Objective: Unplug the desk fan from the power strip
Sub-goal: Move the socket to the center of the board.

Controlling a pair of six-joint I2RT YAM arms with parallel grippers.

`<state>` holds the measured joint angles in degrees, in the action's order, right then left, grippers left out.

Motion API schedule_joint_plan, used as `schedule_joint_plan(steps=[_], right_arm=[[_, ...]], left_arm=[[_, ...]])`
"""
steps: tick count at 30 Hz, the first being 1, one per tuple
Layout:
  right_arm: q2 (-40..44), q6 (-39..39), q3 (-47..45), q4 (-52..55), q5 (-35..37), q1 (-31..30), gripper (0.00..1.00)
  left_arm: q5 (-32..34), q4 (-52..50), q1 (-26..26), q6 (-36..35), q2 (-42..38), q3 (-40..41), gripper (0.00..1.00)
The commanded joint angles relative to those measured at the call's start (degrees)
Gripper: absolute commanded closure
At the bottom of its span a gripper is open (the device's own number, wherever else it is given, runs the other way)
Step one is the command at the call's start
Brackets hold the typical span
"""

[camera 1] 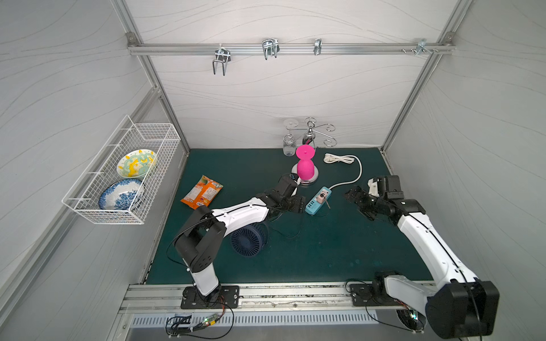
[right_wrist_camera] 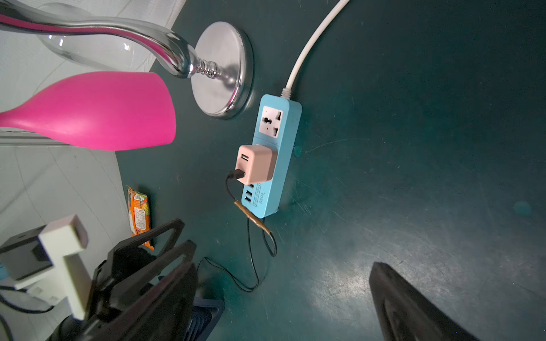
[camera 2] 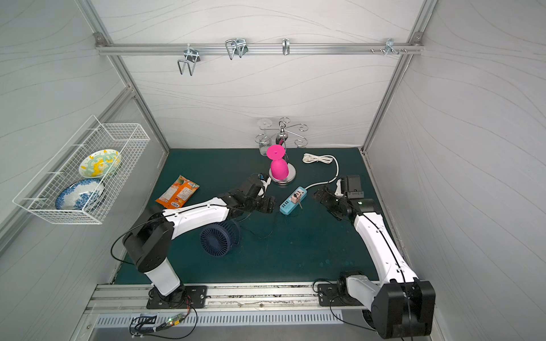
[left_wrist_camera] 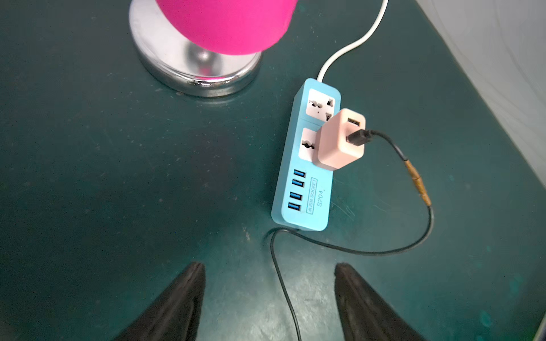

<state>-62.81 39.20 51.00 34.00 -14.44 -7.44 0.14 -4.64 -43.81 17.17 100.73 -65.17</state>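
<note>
Left wrist view reads the print on the power strip (left_wrist_camera: 304, 180): "4USB SOCKET" in a small box and "S204" beside it, next to four blue USB ports. The pink cube plug (left_wrist_camera: 339, 141) sits in the second white socket, its thin black cable (left_wrist_camera: 384, 252) looping off with a brown taped joint. The left gripper (left_wrist_camera: 269, 295) hovers just short of the strip's end, fingers apart, holding nothing. The right gripper (right_wrist_camera: 283, 295) stands wide apart, empty, near the strip's other side.

In both top views the desk fan (camera 1: 247, 240) lies on the green mat (camera 1: 325, 251), partly under the left arm. An orange snack packet (camera 1: 201, 192) carries print too small to read. A chrome stand (camera 1: 308, 177) bearing a pink glass (camera 1: 305, 165) stands just behind the strip, and the white cord (camera 1: 351, 174) curls beside it.
</note>
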Motion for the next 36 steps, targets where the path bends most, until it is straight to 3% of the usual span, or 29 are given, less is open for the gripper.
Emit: schedule_joint_plan(steps=[1,6,23,36], right_arm=[[1.5,-0.2,-0.3,0.6,-0.2,-0.3,0.04],[2.0,0.0,-0.5,0.7,-0.5,-0.3,0.04],[2.1,-0.5,-0.9,1.0,0.9,-0.1,0.05],[3.1,-0.6,-0.8,1.6,1.2,0.5,0.05]], left_arm=[[4.5,3.5,-1.9,-4.7,3.3,-4.2,0.29],[5.1,5.8,-2.3,-6.1,7.3,-6.1,0.28],[-1.7,8.1,-4.3,-8.4,14.9,-9.5,0.19],[-0.2,5.5,-4.5,-11.3,19.8,-14.0,0.16]])
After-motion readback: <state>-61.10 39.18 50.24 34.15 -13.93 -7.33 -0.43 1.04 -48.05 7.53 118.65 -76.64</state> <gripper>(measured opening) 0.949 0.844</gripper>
